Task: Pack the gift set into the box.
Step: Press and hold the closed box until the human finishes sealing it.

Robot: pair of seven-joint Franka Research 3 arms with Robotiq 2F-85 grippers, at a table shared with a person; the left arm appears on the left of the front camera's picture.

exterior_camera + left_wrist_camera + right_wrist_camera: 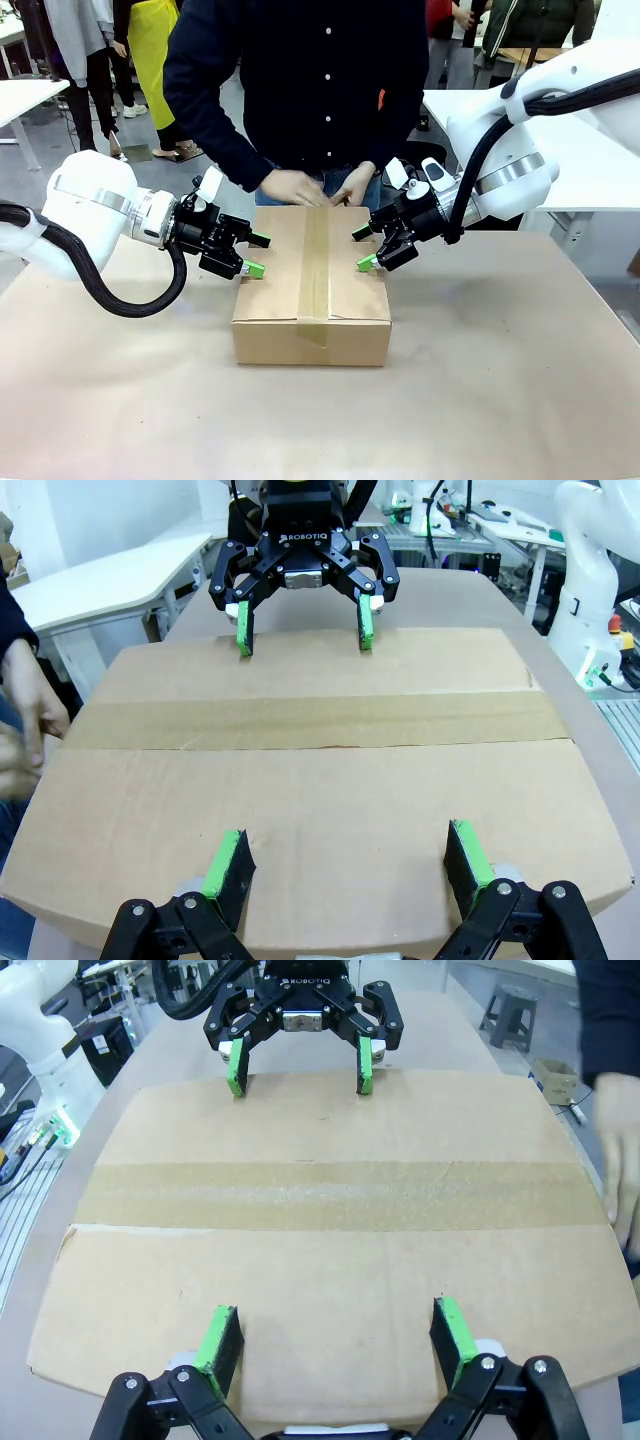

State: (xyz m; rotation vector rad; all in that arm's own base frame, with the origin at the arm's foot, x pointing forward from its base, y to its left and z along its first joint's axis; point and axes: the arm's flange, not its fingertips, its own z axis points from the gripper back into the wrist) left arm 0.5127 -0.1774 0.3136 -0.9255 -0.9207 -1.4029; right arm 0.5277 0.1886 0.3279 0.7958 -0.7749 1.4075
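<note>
Box (311, 285) closed and taped, left gripper (250, 254) and right gripper (364, 248) wide open, empty, pads on flaps either side of seam; likely slipping off, flaps springing under person's hands (318, 187) at far edge.

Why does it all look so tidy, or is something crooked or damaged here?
Nothing stands out. The box sits square on the table, flaps shut, with brown tape running straight along the centre seam. The left gripper and right gripper are open at opposite edges, and the person's hands rest at the far edge.
</note>
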